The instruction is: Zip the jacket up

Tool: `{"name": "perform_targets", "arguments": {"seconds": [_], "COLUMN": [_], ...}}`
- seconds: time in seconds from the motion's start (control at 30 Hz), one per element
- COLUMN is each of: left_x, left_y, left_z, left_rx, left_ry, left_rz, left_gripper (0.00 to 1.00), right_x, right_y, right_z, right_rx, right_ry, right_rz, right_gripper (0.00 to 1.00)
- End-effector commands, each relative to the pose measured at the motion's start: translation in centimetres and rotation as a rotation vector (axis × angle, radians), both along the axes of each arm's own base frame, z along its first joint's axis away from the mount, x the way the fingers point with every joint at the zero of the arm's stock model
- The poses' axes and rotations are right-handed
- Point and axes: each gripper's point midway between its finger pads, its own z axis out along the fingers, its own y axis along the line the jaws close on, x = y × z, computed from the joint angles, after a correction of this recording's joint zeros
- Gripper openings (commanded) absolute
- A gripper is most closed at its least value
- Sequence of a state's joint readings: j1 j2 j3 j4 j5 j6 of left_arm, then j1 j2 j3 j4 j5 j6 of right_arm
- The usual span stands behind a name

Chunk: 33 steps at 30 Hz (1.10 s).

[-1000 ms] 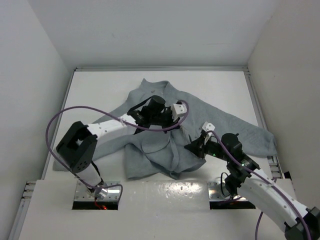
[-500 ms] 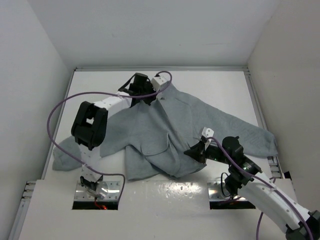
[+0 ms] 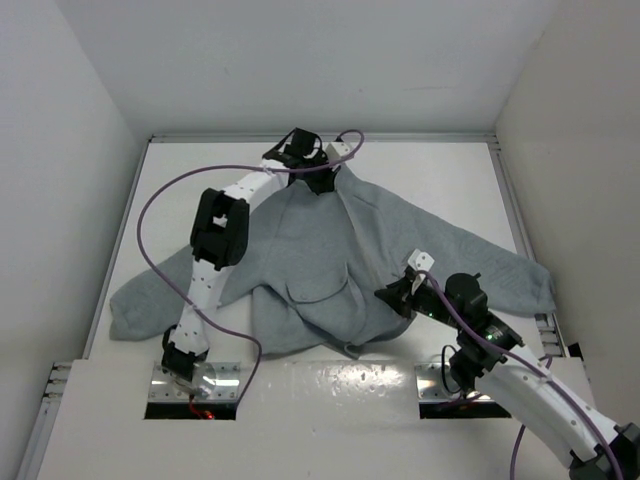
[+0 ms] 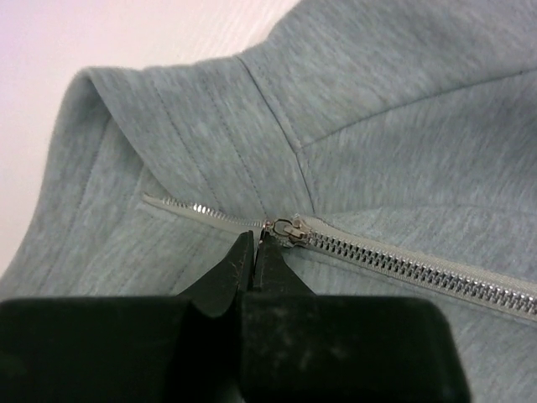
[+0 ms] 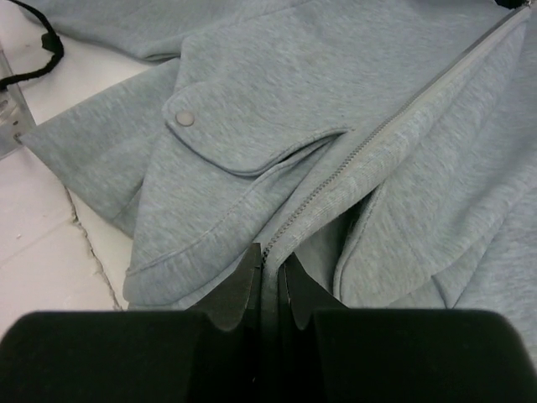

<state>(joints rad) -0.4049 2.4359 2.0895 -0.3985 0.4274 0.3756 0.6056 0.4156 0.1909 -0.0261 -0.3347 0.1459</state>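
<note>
1. The jacket (image 3: 400, 235) is lying front up across the middle of the desk (image 3: 450, 165). Its collar (image 4: 168, 143) is pointing at the far edge and its hem is reaching toward the near edge. One sleeve is trailing toward the near left corner, the other toward the right edge.
2. The left gripper (image 4: 254, 245) is reaching out to the far edge. Its fingers are pressing together on the pull of the slider (image 4: 290, 228), right at the base of the collar.
3. The right gripper (image 5: 270, 262) is working close to the near edge, pinching the jacket at the bottom end of the zipper (image 5: 394, 117), just beside the pocket (image 5: 243, 126). From where I am standing, it looks to be anchoring the front so the zipper is lying straight.
4. Between the two grippers the teeth are meshing wherever I can see them, so I am judging most of the job done.
5. Past the slider, a short row of loose teeth is running through the collar, and its partner row is hiding from me.
6. What is remaining, I am guessing, is that last stretch up the collar and then letting go.
</note>
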Motion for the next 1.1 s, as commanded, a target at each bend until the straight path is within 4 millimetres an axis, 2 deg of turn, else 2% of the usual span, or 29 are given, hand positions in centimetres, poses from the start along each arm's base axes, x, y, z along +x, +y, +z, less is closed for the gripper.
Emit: {"name": "perform_targets", "arguments": {"seconds": [0.0, 0.03, 0.07, 0.1, 0.13, 0.17, 0.2, 0.23, 0.27, 0.3, 0.33, 0.37, 0.4, 0.43, 0.47, 0.5, 0.53, 0.57, 0.6, 0.63, 0.67, 0.73, 0.77, 0.83, 0.87, 0.93, 0.97, 1.0, 1.07], "left_x": [14.7, 14.1, 13.3, 10.8, 9.4, 7.8, 4.5, 2.3, 0.4, -1.6, -4.8, -6.8, -8.7, -11.6, -13.2, -14.6, -17.0, -18.1, -19.2, -20.7, -21.4, -22.5, -22.8, -23.3, -23.1, -23.5, -23.3, -23.5, -22.8], "left_y": [22.8, 22.3, 20.9, 20.4, 20.0, 18.2, 17.4, 15.7, 14.7, 13.5, 12.0, 11.3, 10.5, 9.0, 8.4, 7.8, 6.5, 5.9, 5.2, 3.8, 3.1, 2.1, 1.4, 0.8, 0.5, 0.4, 0.3, 0.3, 0.9], "left_z": [10.2, 10.2, 10.2, 10.0, 10.1, 10.7, 7.2, 10.2, 10.3, 10.2, 7.7, 9.5, 8.8, 7.0, 6.7, 7.7, 6.4, 6.5, 7.1, 7.1, 7.0, 7.1, 7.6, 8.5, 9.2, 9.8, 10.7, 11.3, 12.0], "left_rx": [0.174, 0.152, 0.111, 0.098, 0.079, 0.039, 0.048, 0.021, 0.013, -0.015, -0.007, -0.027, -0.028, -0.02, -0.016, -0.025, -0.029, -0.042, -0.065, -0.088, -0.116, -0.161, -0.196, -0.248, -0.269, -0.292, -0.301, -0.31, -0.325], "left_ry": [-0.545, -0.527, -0.515, -0.48, -0.475, -0.491, -0.402, -0.44, -0.433, -0.414, -0.347, -0.366, -0.331, -0.283, -0.274, -0.295, -0.262, -0.249, -0.249, -0.227, -0.182, -0.12, -0.088, -0.061, -0.065, -0.046, -0.066, -0.075, -0.075], "left_rz": [0.588, 0.565, 0.494, 0.45, 0.419, 0.335, 0.28, 0.226, 0.182, 0.125, 0.063, 0.032, -0.014, -0.078, -0.117, -0.137, -0.189, -0.199, -0.219, -0.254, -0.239, -0.236, -0.217, -0.215, -0.215, -0.207, -0.209, -0.218, -0.2], "left_gripper": [0.0, 0.0, 0.0, 0.0, 0.0, 0.0, 0.0, 0.0, 0.0, 0.0, 0.0, 0.0, 0.0, 0.0, 0.0, 0.0, 0.0, 0.0, 0.0, 0.0, 0.0, 0.0, 0.0, 0.0, 0.0, 0.0, 0.0, 0.0, 0.0], "right_x": [-8.7, -8.8, -8.7, -8.3, -7.6, -6.7, -5.5, -5.0, -3.6, -3.1, -2.6, -1.8, -1.6, -1.1, -0.3, 0.1, 0.5, 1.2, 1.5, 2.0, 2.8, 3.7, 4.3, 5.1, 5.3, 5.8, 5.7, 5.9, 6.3], "right_y": [2.6, 2.5, 2.5, 2.5, 2.4, 2.2, 2.1, 2.0, 1.7, 1.8, 1.8, 2.1, 2.3, 2.4, 2.8, 2.9, 3.3, 3.8, 4.1, 4.3, 4.6, 4.8, 5.0, 5.3, 5.5, 6.2, 6.5, 6.9, 7.6], "right_z": [0.6, 0.5, 0.6, 0.9, 1.0, 0.8, 1.6, 1.7, 1.6, 2.3, 3.0, 3.6, 4.3, 4.8, 5.9, 5.8, 7.3, 8.4, 8.1, 9.3, 8.7, 9.1, 7.9, 8.5, 7.2, 6.2, 5.8, 4.1, 4.6], "right_rx": [0.079, 0.073, 0.073, 0.075, 0.067, 0.058, 0.066, 0.063, 0.051, 0.064, 0.075, 0.091, 0.099, 0.105, 0.124, 0.117, 0.142, 0.167, 0.161, 0.185, 0.172, 0.185, 0.165, 0.201, 0.185, 0.198, 0.209, 0.182, 0.207], "right_ry": [0.168, 0.181, 0.181, 0.189, 0.188, 0.194, 0.183, 0.179, 0.171, 0.161, 0.148, 0.131, 0.119, 0.116, 0.092, 0.101, 0.068, 0.035, 0.052, 0.033, 0.054, 0.044, 0.074, 0.036, 0.05, 0.051, 0.053, 0.088, 0.042], "right_rz": [0.422, 0.419, 0.407, 0.384, 0.341, 0.291, 0.223, 0.198, 0.125, 0.106, 0.089, 0.071, 0.069, 0.06, 0.046, 0.042, 0.046, 0.051, 0.047, 0.039, 0.019, -0.005, -0.02, -0.036, -0.035, -0.022, -0.006, -0.004, 0.007], "right_gripper": [0.0, 0.0, 0.05, 0.22, 0.57, 0.69, 0.76, 0.8, 0.85, 0.86, 0.86, 0.88, 0.88, 0.88, 0.88, 0.88, 0.89, 0.89, 0.89, 0.9, 0.9, 0.92, 0.92, 0.92, 0.92, 0.9, 0.9, 0.9, 0.9]}}
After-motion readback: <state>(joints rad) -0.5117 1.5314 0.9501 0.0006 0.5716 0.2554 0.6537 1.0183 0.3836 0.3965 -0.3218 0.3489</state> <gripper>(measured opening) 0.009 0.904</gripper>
